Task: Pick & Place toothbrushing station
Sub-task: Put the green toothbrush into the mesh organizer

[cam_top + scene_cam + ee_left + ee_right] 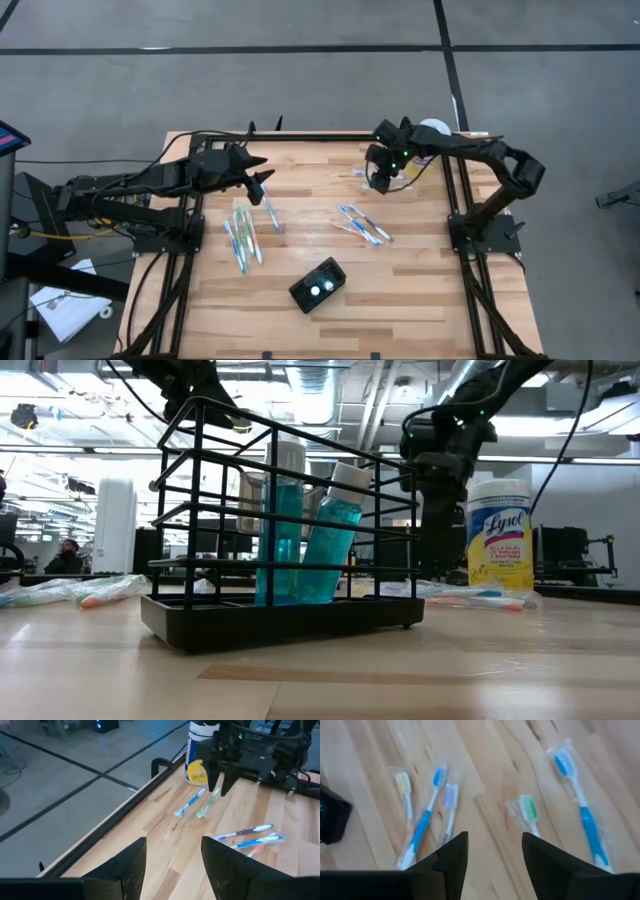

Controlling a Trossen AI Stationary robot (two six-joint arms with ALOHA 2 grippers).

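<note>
Far from the toothbrushing station (318, 285), the empty, parted right gripper (381, 183) hovers over a green toothbrush (529, 811); reaching it comes next.

The only readable text is the brand name "Lysol", printed in blue script on the yellow and white label of the white cylindrical plastic wipes canister (498, 536) standing on the wooden table in the low view. Smaller print below it on that label is too fine to read. No other words, numbers or signs can be read elsewhere.
</note>
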